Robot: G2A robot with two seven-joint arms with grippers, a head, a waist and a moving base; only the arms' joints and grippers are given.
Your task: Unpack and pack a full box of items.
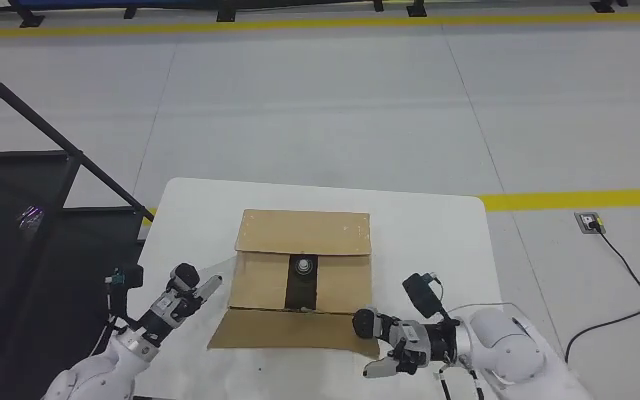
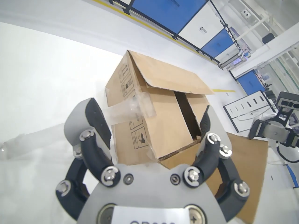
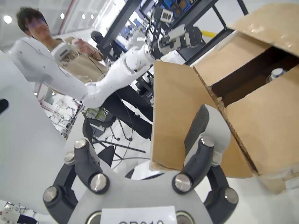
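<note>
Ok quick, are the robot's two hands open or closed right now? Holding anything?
Left gripper: open, holding nothing.
Right gripper: open, at the box flap, not gripping it.

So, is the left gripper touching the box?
Apart. The top view shows a strip of bare table between the left gripper and the box.

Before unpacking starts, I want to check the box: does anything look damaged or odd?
Yes: clear tape hangs peeled off the side of the cardboard box, and one top flap edge looks ragged.
</note>
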